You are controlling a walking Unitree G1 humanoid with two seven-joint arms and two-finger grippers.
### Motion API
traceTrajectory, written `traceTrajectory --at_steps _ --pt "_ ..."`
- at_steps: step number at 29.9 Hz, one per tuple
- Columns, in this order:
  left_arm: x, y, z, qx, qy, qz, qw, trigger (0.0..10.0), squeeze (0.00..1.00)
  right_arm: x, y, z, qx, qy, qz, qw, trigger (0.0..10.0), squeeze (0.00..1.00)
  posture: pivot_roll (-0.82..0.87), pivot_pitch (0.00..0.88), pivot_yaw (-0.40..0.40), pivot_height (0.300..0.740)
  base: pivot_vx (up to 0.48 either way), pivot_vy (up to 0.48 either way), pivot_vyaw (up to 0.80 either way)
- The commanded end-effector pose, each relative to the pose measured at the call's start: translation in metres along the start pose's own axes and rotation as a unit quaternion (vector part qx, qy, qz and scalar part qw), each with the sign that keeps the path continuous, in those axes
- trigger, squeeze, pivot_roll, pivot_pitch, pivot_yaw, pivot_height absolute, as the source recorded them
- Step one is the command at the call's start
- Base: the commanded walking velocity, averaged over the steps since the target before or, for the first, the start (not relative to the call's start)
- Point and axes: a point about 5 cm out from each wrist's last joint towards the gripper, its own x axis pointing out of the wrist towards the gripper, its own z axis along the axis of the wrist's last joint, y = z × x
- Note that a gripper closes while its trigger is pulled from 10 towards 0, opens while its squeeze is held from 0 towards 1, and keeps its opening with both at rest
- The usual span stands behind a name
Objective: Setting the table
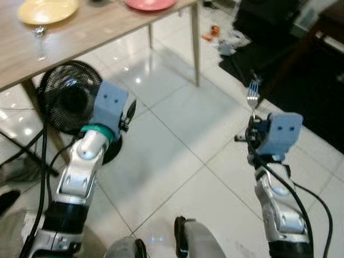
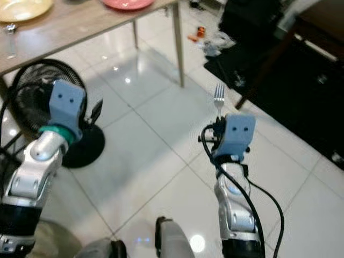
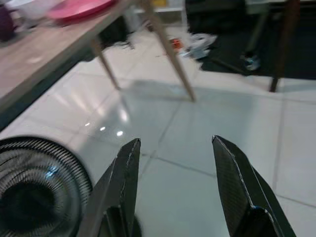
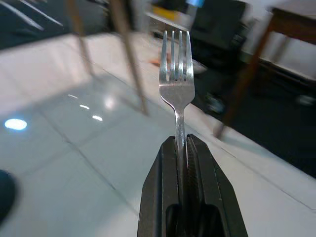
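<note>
While the right end effector [image 4: 181, 143] clamps both black fingers on the handle of a silver fork [image 4: 176, 79], the fork is held level with its tines pointing away beyond the fingertips. Ahead of it and to its left stands the wooden counter [image 1: 102, 29], well apart across bare white floor tiles [image 1: 177, 129]; a yellow plate [image 1: 47, 9] and a pink plate [image 1: 149, 4] lie on it near the edge. The left end effector [image 3: 173, 148] hangs with fingers spread wide, holding nothing, above a black fan [image 1: 69, 97] beside the counter's leg [image 1: 195, 43]. To the fork's right lies a dark rug [image 1: 301, 80].
</note>
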Motion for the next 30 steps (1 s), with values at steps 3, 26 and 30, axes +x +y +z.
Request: traceTrajectory --at_steps 3,26,30 --pt "-0.0035 -0.0008 -0.0078 0.007 0.012 -0.007 1.0 10.0 0.0 -0.001 -0.0032 -0.0015 0.006 -0.002 -0.01 1.0 10.0 0.0 0.01 0.075 0.024 0.74 0.0 0.0 -0.8" --pt "0.0021 -0.0006 -0.0039 -0.011 -0.002 -0.006 1.0 10.0 0.0 0.0022 -0.0056 0.0047 0.011 -0.016 -0.017 1.0 10.0 0.0 0.0 0.056 0.025 0.74 0.0 0.0 -0.8" --pt "0.0022 0.0001 -0.004 -0.01 -0.002 -0.004 1.0 10.0 0.0 0.0027 -0.0055 0.005 0.013 -0.017 -0.017 1.0 10.0 0.0 0.0 0.056 0.024 0.74 0.0 0.0 -0.8"
